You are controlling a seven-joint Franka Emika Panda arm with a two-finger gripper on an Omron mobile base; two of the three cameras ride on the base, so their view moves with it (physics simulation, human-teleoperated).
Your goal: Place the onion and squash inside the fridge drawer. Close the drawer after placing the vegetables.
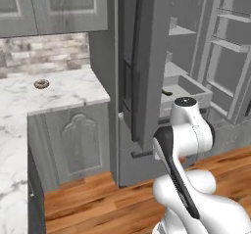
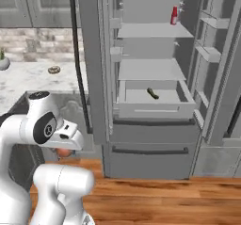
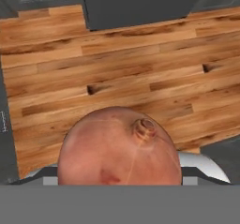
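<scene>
Currently the onion (image 3: 119,148) is clamped in the tool (image 3: 119,178) above the wooden floor (image 3: 140,68). The squash (image 2: 153,93) is seen lying inside the pulled-out fridge drawer (image 2: 155,108).

the onion (image 3: 119,148) sits huge against the hand camera, its lower part cut off at the bottom, and the fingertips show on either side of it. from the right base view just a reddish sliver (image 2: 63,152) peeks under the white arm. the squash (image 2: 153,93) is a tiny dark streak in the drawer (image 2: 155,110); from the left, the fridge door (image 1: 142,66) covers the drawer's left end.
</scene>
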